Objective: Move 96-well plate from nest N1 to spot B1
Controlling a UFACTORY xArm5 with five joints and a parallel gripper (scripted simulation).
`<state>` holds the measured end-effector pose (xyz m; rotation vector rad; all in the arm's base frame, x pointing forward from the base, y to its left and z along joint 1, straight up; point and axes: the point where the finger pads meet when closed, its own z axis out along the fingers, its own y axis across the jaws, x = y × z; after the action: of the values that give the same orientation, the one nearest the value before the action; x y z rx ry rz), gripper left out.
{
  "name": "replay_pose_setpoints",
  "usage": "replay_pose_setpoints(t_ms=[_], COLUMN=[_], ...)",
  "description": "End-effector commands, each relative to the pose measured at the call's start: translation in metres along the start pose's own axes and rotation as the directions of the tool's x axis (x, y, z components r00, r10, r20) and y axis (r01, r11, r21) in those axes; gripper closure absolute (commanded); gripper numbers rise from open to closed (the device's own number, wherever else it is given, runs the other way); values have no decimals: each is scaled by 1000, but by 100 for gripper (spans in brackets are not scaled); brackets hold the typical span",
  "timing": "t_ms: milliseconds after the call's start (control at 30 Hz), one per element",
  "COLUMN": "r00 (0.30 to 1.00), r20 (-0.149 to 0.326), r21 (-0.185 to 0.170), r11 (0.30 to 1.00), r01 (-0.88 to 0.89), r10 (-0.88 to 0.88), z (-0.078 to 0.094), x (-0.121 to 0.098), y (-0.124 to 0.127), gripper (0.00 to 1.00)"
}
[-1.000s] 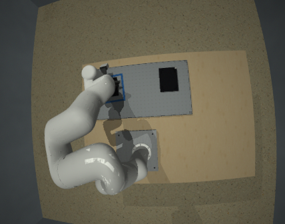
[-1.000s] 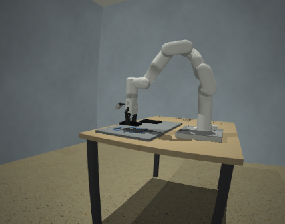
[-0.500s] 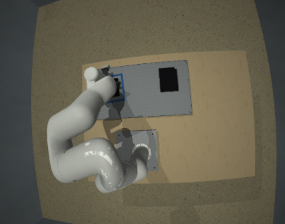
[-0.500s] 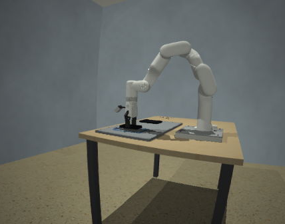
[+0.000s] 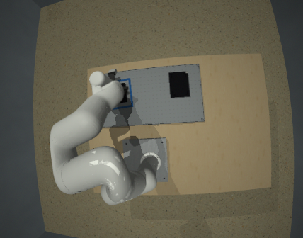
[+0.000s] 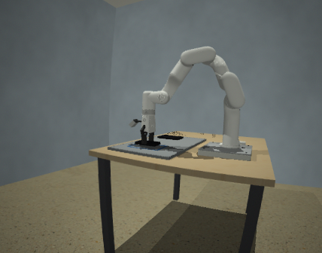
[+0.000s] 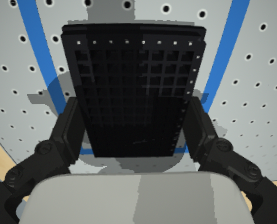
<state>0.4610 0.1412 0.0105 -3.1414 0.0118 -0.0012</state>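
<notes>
The gripper (image 7: 133,137) is clamping the black 96-well plate (image 7: 134,86) by its long sides, fingers standing wide on it. The plate is sitting low over the grey perforated deck (image 5: 159,106), inside the blue taped outline (image 7: 25,36) (nest N1 (image 5: 179,84) is lying well apart, dark).

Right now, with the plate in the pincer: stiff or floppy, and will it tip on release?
Likely stiff: the plate keeps straight edges while clamped by its long sides in the pincer. Probably light, being an open well grid. Unlikely to tip: it is low, flat and level over the blue outline.
</notes>
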Motion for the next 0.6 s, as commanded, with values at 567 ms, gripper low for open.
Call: replay_pose_setpoints(t_ms=[567], r00=[1000], r20=[-4], r21=[1], r11=[1000], r01=[0], r10=[0], z=[1], x=[1], y=[0], gripper=[100])
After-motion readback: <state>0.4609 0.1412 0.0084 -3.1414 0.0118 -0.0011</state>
